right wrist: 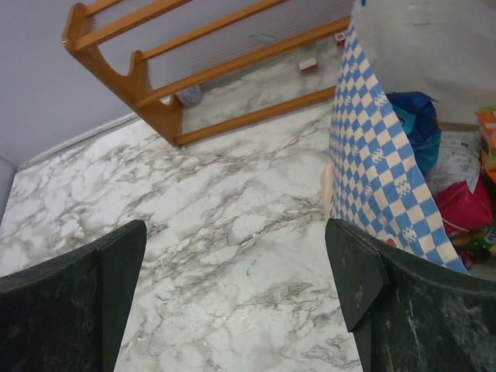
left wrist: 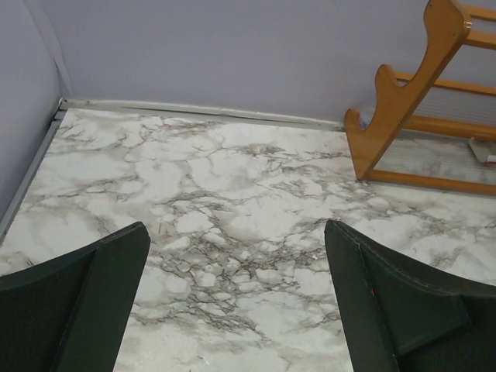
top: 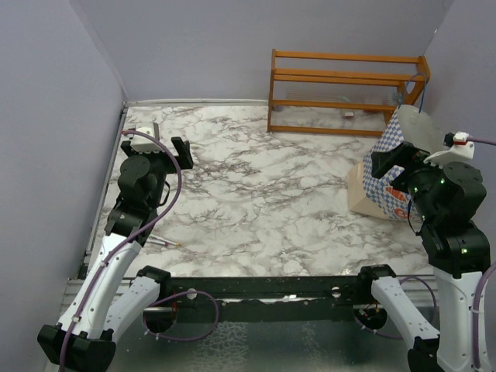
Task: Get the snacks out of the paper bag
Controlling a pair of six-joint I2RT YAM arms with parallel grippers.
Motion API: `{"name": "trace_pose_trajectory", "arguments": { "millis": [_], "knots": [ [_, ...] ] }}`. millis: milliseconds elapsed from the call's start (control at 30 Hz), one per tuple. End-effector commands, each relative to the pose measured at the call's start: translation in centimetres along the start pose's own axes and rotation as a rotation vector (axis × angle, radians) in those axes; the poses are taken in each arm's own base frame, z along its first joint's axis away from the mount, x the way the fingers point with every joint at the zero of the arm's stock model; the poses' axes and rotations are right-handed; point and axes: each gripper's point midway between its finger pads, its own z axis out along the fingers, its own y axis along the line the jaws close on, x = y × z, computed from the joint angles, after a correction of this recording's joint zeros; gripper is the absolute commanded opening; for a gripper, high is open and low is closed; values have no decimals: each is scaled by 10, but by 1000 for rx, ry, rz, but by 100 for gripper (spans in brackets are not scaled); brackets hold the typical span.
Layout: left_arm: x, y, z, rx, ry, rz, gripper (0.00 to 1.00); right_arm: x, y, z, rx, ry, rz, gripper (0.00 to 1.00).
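The paper bag (top: 385,186), blue-and-white chequered, stands at the table's right edge, partly hidden by my right arm. In the right wrist view its chequered wall (right wrist: 380,155) rises at the right with the cream inside above. The snacks show in its mouth: a blue packet (right wrist: 415,124), a red-pink packet (right wrist: 463,205) and orange and green wrappers at the frame edge. My right gripper (right wrist: 232,232) is open and empty, over bare marble just left of the bag; it also shows in the top view (top: 395,160). My left gripper (left wrist: 236,232) is open and empty over marble at the far left (top: 169,141).
An orange wooden rack (top: 345,93) stands against the back wall, also in the left wrist view (left wrist: 395,101) and the right wrist view (right wrist: 155,77), with small items on its lower shelf. A thin pen (top: 164,243) lies by the left arm. Walls close the left and back.
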Motion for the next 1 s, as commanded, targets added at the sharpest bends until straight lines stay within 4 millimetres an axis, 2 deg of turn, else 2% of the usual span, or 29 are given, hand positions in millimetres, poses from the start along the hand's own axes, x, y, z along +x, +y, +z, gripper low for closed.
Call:
{"name": "trace_pose_trajectory", "arguments": {
  "millis": [0,133,200,367,500,667,967],
  "knots": [
    [-17,3,3,-27,-91,-5,99,8,-32,-8,183,-7,121,99],
    [-17,3,4,-27,-109,-9,99,12,-59,-16,333,-25,156,99],
    [-19,2,4,-23,-119,-12,99,13,-64,-14,356,-29,134,99],
    [-21,-1,6,-17,-132,-18,99,15,-72,2,391,0,42,99],
    [-22,-3,6,-7,-140,-24,99,6,-69,22,368,11,-86,99],
    [-20,-5,7,-3,-140,-26,99,-6,-55,57,317,56,-184,99],
    [-22,-21,2,55,-145,-39,99,-13,-59,143,400,119,-257,99]
  ]
}}
